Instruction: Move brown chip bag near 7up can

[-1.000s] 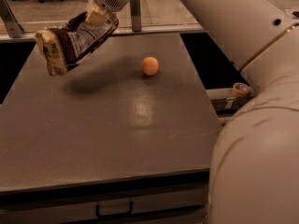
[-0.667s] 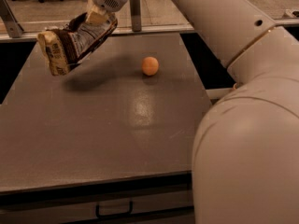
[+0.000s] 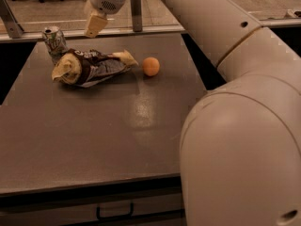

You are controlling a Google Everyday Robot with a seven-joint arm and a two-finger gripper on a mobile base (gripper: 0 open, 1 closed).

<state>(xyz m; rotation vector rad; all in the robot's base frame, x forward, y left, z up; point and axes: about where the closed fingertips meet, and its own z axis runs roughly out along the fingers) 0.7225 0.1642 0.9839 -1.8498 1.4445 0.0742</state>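
Note:
The brown chip bag [image 3: 89, 67] lies on its side on the grey table [image 3: 94, 126], at the back left, dark brown in the middle with cream ends. The 7up can [image 3: 54, 41] stands upright right behind the bag's left end, touching or nearly touching it. My gripper [image 3: 95, 25] hangs above the bag's right half, near the table's back edge, clear of the bag and holding nothing. One cream finger [image 3: 96, 24] shows.
A small orange ball [image 3: 151, 66] sits just right of the bag's right end. A rail with posts [image 3: 136, 8] runs behind the table. My large cream arm [image 3: 235, 126] fills the right side of the view. A drawer handle [image 3: 114, 213] shows below the front edge.
The bag was held up in the gripper at the back left; now it lies on the table next to the can. The gripper has let go.

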